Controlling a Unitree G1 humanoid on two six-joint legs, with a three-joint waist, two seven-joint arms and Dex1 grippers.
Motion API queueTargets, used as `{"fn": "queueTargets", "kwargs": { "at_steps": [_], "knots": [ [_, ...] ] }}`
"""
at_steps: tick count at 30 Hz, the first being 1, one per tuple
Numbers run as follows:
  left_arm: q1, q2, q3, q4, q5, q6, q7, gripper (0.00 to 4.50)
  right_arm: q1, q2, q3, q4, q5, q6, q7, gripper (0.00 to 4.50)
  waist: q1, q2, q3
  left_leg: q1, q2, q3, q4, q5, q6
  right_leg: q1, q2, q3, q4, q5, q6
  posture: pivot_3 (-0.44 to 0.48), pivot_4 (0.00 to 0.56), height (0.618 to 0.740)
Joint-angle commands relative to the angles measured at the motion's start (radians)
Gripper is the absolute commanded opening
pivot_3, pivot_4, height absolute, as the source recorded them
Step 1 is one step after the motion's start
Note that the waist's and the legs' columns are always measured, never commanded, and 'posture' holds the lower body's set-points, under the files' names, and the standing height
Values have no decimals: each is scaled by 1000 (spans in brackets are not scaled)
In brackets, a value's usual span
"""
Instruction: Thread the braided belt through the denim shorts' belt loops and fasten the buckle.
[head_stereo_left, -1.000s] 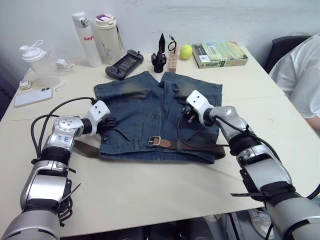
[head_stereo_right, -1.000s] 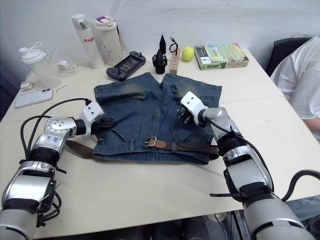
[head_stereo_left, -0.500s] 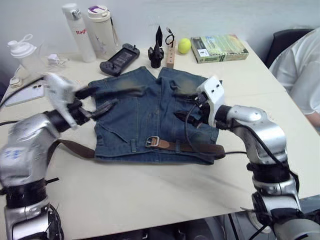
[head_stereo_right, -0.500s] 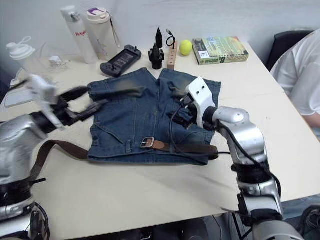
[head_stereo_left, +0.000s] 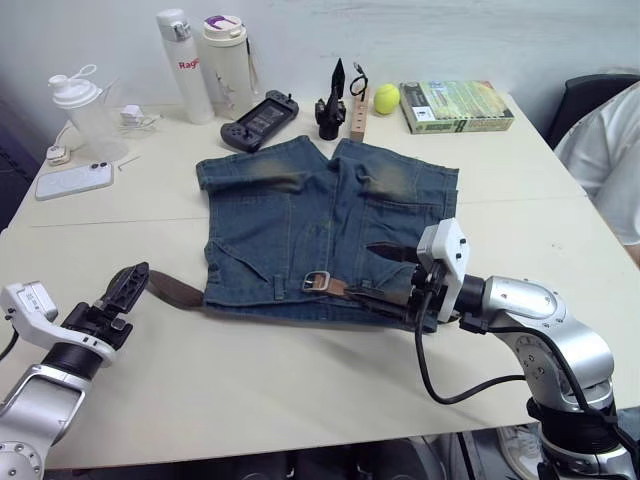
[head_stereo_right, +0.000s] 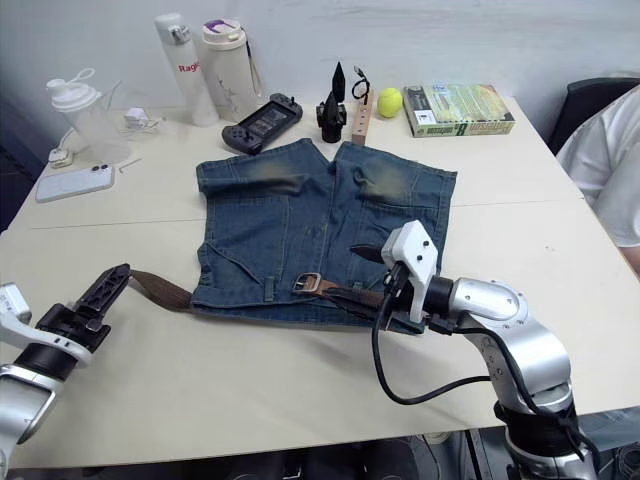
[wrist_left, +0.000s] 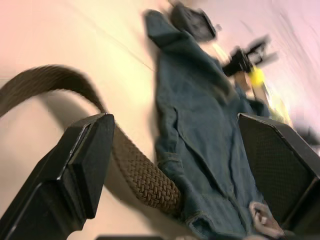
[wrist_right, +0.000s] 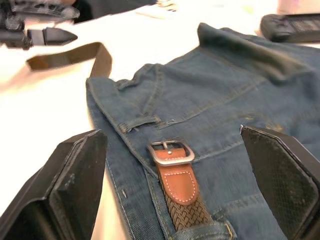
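Now, view by view, we note:

Head views: we see the blue denim shorts with faded yellowish patches flat on the cream table, waistband nearest us. The dark-brown braided belt lies along the waistband, its silver rectangular buckle near the middle, its tail trailing onto the table at our left.
Left gripper: fingers spread apart, empty, beside the tail.
Right gripper: fingers parted, holding nothing, over the belt's right stretch.

Left wrist view: we see the woven strap curving between our open fingers into the shorts' edge.

Right wrist view: the buckle, with a tan leather tab, rests beside a denim belt loop, unfastened.
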Motion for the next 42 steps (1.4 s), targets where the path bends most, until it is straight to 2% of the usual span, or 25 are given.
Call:
{"fn": "queueTargets", "kwargs": {
  "at_steps": [1, 4, 7, 12, 15, 18, 23, 27, 32, 36, 39, 42],
  "knots": [
    [10, 15, -38, -23, -136, -104, 206, 4272, 3, -24, 23, 2, -12, -70, 13, 4500, 3, 0, 0, 0, 0, 0, 0, 0, 0, 0, 0, 0, 0, 0, 0, 0, 150, 720],
    [-2, 20, -70, -8, -198, -188, 333, 4272, -1, -55, 57, 4, -31, -98, 30, 4500, 7, 0, 0, 0, 0, 1, 0, 0, 0, 0, 0, 1, 0, 0, 0, 0, 150, 720],
    [-45, 72, -97, 44, -204, -236, 426, 4272, 3, -74, 86, 0, -38, -118, 45, 4500, 8, 0, 0, 0, 0, 1, 0, 0, 0, 0, 1, 0, -1, 0, 0, 0, 150, 720],
    [-139, 137, -139, 155, -190, -297, 513, 4272, 11, -94, 110, 11, -43, -188, 92, 4500, 10, 0, 0, 0, 0, 1, 0, 1, 0, 0, 2, 0, -1, 0, -1, 0, 150, 720],
    [-210, 119, -152, 247, -216, -350, 590, 4272, 8, -110, 119, 23, -56, -223, 112, 4500, 11, 0, 0, 0, -1, 1, 0, 1, 1, 0, 3, 0, -1, 0, 0, 0, 150, 720],
    [-252, 75, -171, 264, -259, -396, 655, 4272, -1, -116, 117, 20, -57, -228, 111, 4500, 11, 0, 0, 0, -1, 1, 0, 1, 1, 1, 3, -1, -1, 0, 0, 0, 150, 720],
    [-251, 37, -235, 156, -306, -417, 652, 4272, -6, -117, 116, 18, -64, -228, 96, 4500, 10, -1, 1, 0, 0, 1, 0, 1, 1, 1, 3, -1, 1, 0, 0, 0, 150, 720],
    [-241, 60, -255, 78, -274, -418, 486, 4272, -1, -113, 128, 22, -73, -222, 83, 4500, 9, -2, 1, 0, 0, 1, 0, 2, 1, 1, 4, -1, -1, 0, 0, 0, 150, 720],
    [-195, 128, -264, 23, -251, -398, 396, 4272, -1, -105, 137, 28, -76, -215, 65, 4500, 7, -1, 1, 0, 0, 2, -1, 2, 0, 1, 6, -1, -2, 0, 0, 0, 150, 720],
    [-161, 130, -272, 14, -306, -414, 408, 4272, -9, -100, 142, 32, -77, -212, 53, 4500, 8, -1, 1, 0, 0, 2, -1, 2, 0, 0, 6, -1, -3, 0, 0, 0, 150, 720],
    [-92, 88, -300, 46, -332, -422, 482, 4272, -19, -100, 142, 29, -76, -210, 48, 4500, 10, -1, 1, 0, 0, 2, -1, 2, 0, 1, 4, -1, -3, 0, 0, 0, 150, 720],
    [-102, 49, -321, 76, -339, -459, 504, 4272, -18, -106, 141, 25, -76, -209, 47, 4500, 10, -3, 2, 0, 0, 1, -1, 2, 0, 1, 2, -1, -3, 0, 0, 0, 150, 720]
  ]
}}
